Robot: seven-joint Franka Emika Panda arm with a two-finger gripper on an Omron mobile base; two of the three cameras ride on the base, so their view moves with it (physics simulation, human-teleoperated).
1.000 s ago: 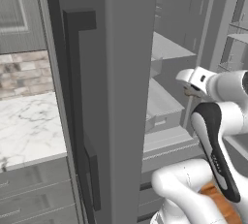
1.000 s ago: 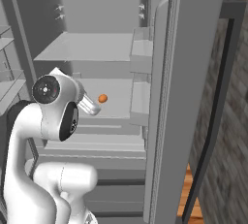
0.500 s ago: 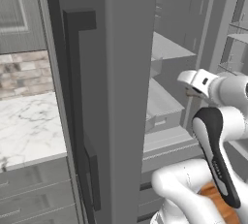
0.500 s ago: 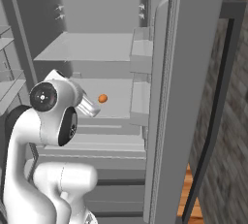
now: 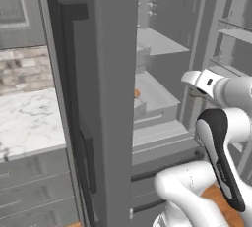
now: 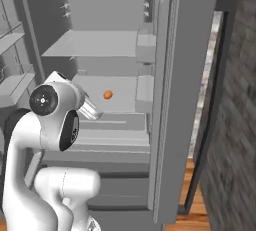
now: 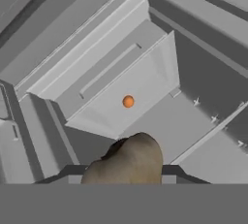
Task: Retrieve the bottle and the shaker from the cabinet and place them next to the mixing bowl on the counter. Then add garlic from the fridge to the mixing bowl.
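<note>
Hand view: jaws clamp a tan garlic bulb (image 7: 130,159); carry it level, clear of the fridge shelf (image 7: 140,92) and orange ball (image 7: 128,102).

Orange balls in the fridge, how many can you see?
1. The small orange ball sits alone on the lower fridge shelf, ahead of the gripper, which holds a tan lump. Others could hide behind the door or the arm.
</note>
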